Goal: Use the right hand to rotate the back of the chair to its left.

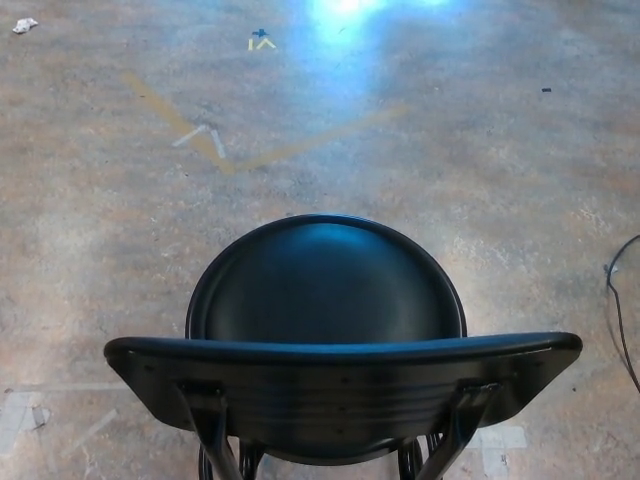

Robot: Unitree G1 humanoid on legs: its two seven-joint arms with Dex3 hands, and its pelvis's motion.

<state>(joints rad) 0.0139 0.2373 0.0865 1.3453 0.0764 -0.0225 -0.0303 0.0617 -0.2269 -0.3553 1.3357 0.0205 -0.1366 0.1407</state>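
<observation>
Chair (325,300) stood on the floor (100,200), backrest (340,350) nearest camera. Looked rigid, smooth, probably light. Best hold: backrest's right end. Neither hand was in view, so finger state unknown.

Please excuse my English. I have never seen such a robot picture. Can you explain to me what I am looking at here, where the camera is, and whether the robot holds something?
There is one picture, taken by a camera on a humanoid robot's head, looking down in front of it. No arm or hand shows, so nothing is held. Close to the camera stands a black chair: its curved backrest runs across the bottom, the round seat lies beyond it. The concrete floor carries yellow tape lines, and a dark cable lies at the right edge.
</observation>
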